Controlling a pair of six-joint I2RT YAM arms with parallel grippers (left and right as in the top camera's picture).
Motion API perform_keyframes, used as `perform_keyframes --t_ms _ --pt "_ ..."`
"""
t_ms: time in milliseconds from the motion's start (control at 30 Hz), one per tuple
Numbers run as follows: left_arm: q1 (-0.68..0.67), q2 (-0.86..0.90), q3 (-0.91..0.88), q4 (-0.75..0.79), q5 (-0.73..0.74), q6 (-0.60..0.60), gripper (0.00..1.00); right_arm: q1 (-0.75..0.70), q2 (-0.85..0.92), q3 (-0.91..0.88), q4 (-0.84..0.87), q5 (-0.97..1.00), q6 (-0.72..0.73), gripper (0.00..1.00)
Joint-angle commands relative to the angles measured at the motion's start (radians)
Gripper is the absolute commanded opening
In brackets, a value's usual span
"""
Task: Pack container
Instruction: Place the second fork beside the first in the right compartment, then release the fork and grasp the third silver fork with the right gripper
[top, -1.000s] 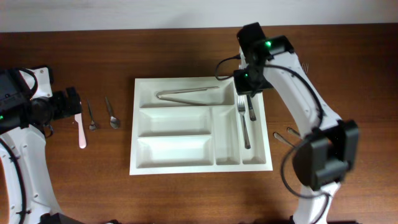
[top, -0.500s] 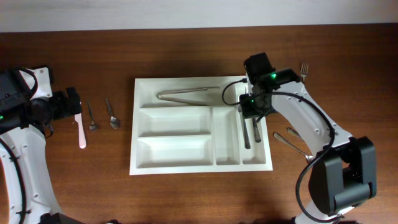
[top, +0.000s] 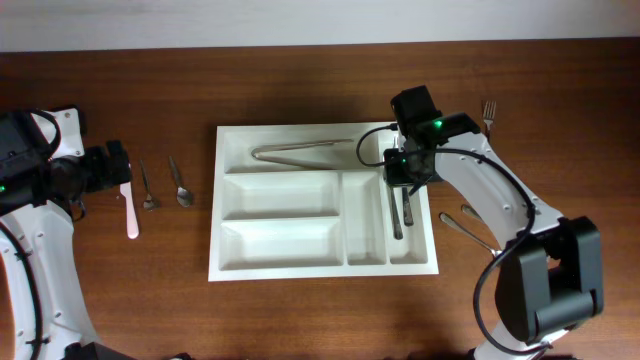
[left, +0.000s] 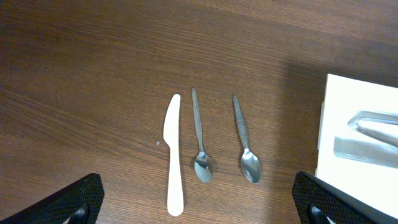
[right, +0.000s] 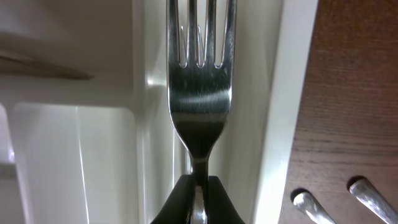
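The container (top: 228, 262), a big white tray, lies mid-table. Metal tongs (top: 300, 151) rest in its top long compartment, and a fork (top: 396, 218) lies in a narrow one on the right. My right gripper (top: 404, 176) hovers over that right side, shut on a second fork (top: 410, 207). In the right wrist view this fork (right: 198, 81) points tines away, pinched at its neck by the gripper (right: 198, 194), above the container's right narrow compartment. My left gripper (top: 124, 170) is open above a white plastic knife (left: 175, 155) and two teaspoons (left: 199, 140) (left: 244, 140).
Another fork (top: 489, 108) lies on the wood at the far right. Two metal handles (top: 460, 222) rest just right of the tray, also in the right wrist view (right: 311, 205). The tray's edge (left: 360, 99) shows at the right of the left wrist view.
My right gripper carried the fork from the tray's far right corner a little toward the front, over the narrow compartments, then nearly stopped. The left arm has not moved.
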Motion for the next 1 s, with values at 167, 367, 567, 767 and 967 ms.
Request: perform_keyframes --t_ms 167,367,567,767,967 --pt "0.003 -0.008 0.017 0.000 0.000 0.013 0.99 -0.004 0.063 -0.008 0.026 -0.002 0.017 0.09" --pt "0.003 -0.008 0.017 0.000 0.000 0.013 0.99 -0.029 0.051 0.023 0.063 -0.002 0.016 0.46" --pt "0.003 -0.008 0.017 0.000 0.000 0.013 0.99 -0.145 0.040 0.167 0.054 -0.002 -0.073 0.57" --pt "0.003 -0.008 0.017 0.000 0.000 0.013 0.99 -0.305 0.040 0.251 0.143 -0.002 -0.180 0.78" --pt "0.003 -0.008 0.017 0.000 0.000 0.013 0.99 -0.465 0.069 0.251 0.173 -0.011 -0.180 0.78"
